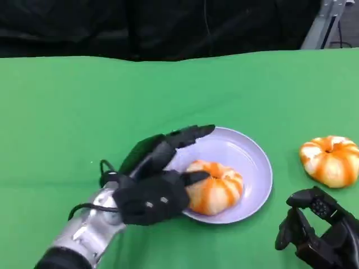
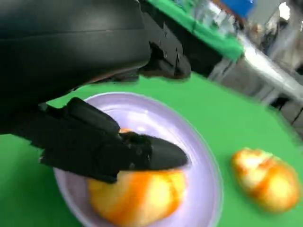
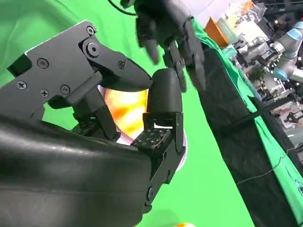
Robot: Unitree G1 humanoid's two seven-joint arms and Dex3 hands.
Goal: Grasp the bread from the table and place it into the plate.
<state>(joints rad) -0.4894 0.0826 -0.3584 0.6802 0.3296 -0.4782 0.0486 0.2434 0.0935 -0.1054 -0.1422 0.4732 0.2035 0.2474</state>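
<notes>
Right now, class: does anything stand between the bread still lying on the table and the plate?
Nothing visible does. Bare green table separates the bread from the plate. The plate's middle is taken by another bread, with the left hand over it.

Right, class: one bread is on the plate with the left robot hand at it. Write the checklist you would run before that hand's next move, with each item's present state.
1. Bread lies inside the plate: ok.
2. Bread sits clear of the rim: not ok, it lies near the edge closest to the robot.
3. Left robot hand has let go: cannot tell; a finger lies over the bread.
4. Second bread on the table, clear of the plate: ok.
5. Right robot hand away from the plate: ok.
6. Plate flat on the table: ok.
</notes>
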